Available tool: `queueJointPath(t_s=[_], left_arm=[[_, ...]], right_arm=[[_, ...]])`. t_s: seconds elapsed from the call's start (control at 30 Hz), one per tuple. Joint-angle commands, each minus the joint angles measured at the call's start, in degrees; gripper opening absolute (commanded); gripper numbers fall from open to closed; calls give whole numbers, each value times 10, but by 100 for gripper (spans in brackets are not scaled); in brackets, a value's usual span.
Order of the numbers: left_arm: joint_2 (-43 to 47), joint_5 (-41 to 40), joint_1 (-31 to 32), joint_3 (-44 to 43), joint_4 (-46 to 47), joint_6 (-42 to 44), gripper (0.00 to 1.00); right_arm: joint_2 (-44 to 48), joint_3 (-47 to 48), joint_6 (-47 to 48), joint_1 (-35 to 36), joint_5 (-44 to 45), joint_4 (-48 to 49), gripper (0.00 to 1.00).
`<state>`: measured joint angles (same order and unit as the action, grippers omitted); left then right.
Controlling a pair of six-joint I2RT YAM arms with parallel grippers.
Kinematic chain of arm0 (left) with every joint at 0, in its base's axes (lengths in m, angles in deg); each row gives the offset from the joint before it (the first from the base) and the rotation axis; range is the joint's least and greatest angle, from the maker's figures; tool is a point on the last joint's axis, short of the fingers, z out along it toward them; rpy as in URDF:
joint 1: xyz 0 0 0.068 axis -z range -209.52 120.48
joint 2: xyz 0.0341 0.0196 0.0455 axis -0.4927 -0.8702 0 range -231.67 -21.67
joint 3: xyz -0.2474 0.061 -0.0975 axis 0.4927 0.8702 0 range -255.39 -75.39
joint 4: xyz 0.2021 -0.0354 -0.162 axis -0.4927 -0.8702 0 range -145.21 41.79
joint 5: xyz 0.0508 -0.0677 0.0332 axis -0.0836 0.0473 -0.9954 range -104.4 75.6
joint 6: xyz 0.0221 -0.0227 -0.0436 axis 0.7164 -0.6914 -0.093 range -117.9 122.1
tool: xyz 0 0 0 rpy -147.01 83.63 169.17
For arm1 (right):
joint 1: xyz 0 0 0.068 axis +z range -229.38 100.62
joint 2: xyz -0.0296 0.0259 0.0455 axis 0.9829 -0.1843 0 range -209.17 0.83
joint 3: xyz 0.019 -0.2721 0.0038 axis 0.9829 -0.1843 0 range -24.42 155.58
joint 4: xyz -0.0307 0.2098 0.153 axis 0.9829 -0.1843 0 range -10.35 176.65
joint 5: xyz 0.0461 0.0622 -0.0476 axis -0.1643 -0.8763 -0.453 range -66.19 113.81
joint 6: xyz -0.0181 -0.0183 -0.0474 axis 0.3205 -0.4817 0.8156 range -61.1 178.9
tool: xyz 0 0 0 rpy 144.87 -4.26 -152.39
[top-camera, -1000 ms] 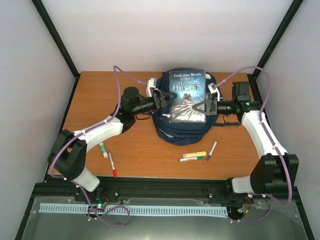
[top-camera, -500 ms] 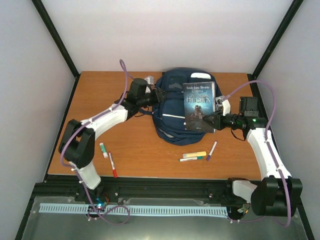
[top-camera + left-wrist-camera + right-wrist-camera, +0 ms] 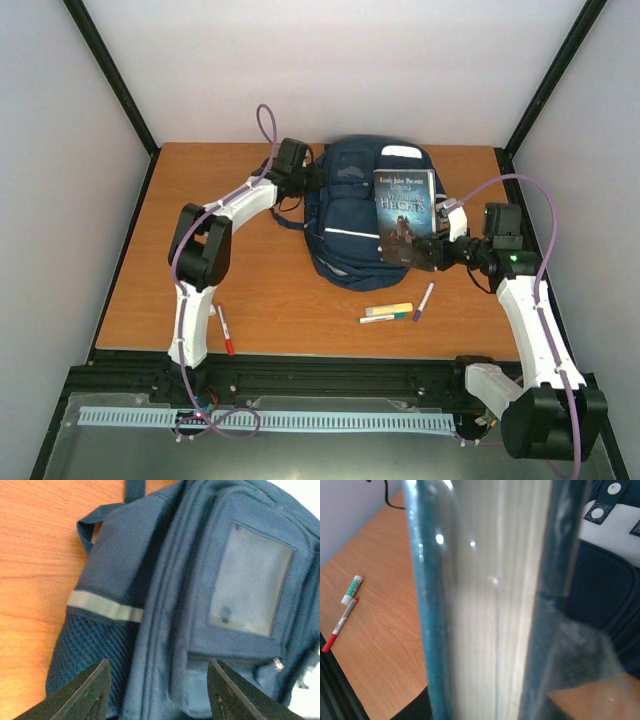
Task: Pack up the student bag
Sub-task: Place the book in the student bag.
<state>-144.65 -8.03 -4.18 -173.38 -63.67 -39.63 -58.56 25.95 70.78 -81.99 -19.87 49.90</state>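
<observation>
Markers [image 3: 388, 312] lie on the table at 6 o'clock of the student bag [image 3: 345, 215], which sits mid-table toward the far edge. My right jaws are clamped on the book [image 3: 405, 215] over the bag's 3 o'clock side. The left jaws gape empty at its 10 o'clock. I'd have them spread the opening before feeding the book in.

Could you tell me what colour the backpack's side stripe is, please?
The stripe is silvery grey, clearest in the left wrist view.
</observation>
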Motion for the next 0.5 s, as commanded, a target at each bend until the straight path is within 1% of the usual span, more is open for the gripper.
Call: queueJointPath(t_s=[0.0,0.13,0.33,0.47], left_arm=[[-49,-23,-17,-71,-46,29,54],[-94,-38,-30,-136,-85,57,52],[-143,18,-44,-197,-109,90,52],[-160,42,-44,-216,-110,96,49]], right_arm=[[36,-4,22,-7,-9,58,3],[37,-7,24,-10,-4,60,3],[29,-13,27,-11,-1,66,3],[24,-12,28,-12,0,66,3]])
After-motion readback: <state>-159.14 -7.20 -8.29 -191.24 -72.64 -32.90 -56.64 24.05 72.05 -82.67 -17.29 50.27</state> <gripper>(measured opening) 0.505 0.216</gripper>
